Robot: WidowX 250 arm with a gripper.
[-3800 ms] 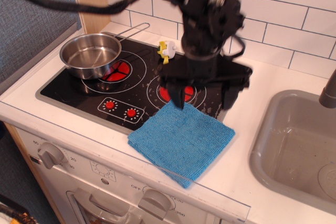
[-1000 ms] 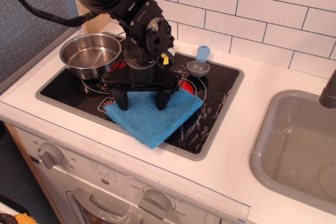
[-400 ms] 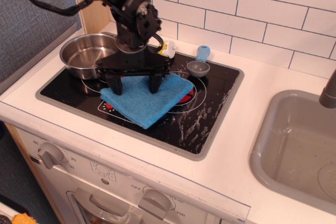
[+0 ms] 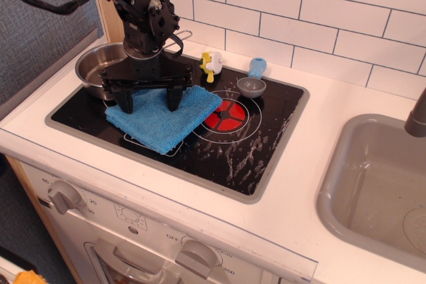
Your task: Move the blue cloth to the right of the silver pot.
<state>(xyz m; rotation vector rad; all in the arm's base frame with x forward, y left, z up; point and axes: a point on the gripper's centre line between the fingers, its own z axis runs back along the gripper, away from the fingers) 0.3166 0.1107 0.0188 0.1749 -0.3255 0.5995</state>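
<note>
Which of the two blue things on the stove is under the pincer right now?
The blue cloth, the flat square at the front left of the cooktop, under the pincer. The blue-handled scoop sits apart by the back edge.

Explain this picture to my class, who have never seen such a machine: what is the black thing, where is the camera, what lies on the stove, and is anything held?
The black thing is a robot arm ending in a gripper, a two-fingered claw. One camera looks down from the front at a toy kitchen. On the black stove lies a blue cloth. The claw's two fingers are spread wide and press down on the cloth's back edge; they pinch nothing, so the cloth is pushed on, not lifted. Behind the arm, at the left, stands a silver pot, partly hidden. Further back are a small yellow and white toy and a grey scoop with a blue handle. A grey sink is at the right.
</note>
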